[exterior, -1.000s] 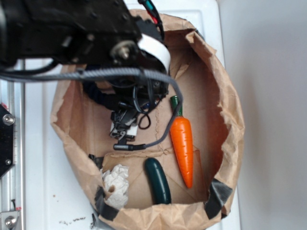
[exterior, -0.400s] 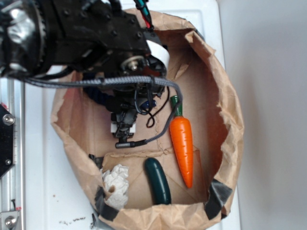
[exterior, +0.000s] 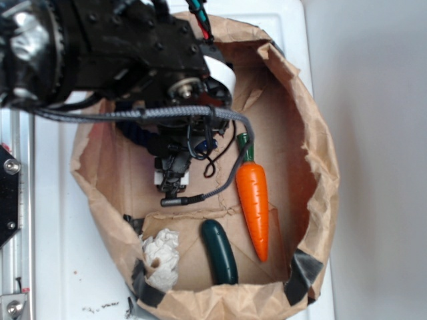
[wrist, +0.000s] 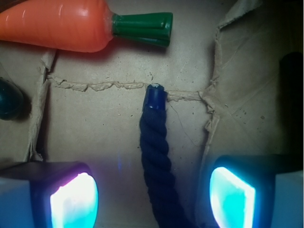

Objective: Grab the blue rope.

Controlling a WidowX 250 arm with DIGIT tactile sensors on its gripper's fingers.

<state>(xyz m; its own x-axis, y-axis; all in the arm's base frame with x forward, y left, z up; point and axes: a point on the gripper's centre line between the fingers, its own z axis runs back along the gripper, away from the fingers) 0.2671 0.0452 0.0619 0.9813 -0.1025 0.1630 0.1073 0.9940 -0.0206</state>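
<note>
Your gripper (wrist: 152, 194) stands wide open with the blue rope (wrist: 156, 156) lying between its glowing pads (wrist: 73, 202), touching neither. The rope's shiny end sits at the paper bag's (exterior: 320, 173) floor seam. The carrot (wrist: 61, 23) lies beyond it (green stem toward the rope), the cucumber (wrist: 9, 97) off left.

Bright, even overhead daylight outside — dim wrist view, glowing blurred fingertips (wrist: 73, 202), soft shadows.
</note>
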